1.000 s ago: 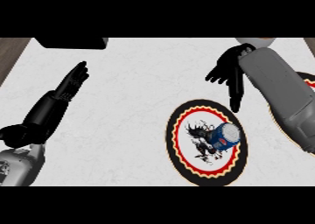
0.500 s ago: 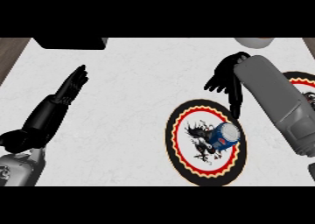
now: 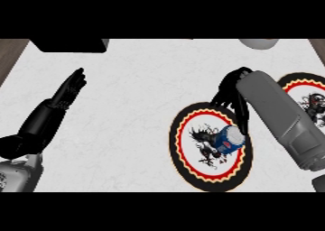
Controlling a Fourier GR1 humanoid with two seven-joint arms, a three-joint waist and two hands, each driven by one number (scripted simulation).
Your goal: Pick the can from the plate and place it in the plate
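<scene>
White counter (image 3: pixel 145 99) carries two plates (image 3: pixel 185 155) (image 3: pixel 295 83) (black-rimmed, side by side).

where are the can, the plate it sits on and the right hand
can (image 3: pixel 226 140), head view, on its blue side wall
plate (image 3: pixel 180 135), head view, on its red left rim
right hand (image 3: pixel 226 92), head view, on the black fingers hanging above the can's plate

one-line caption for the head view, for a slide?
Right hand hangs above the blue can lying on the near plate; left hand rests open.
</scene>
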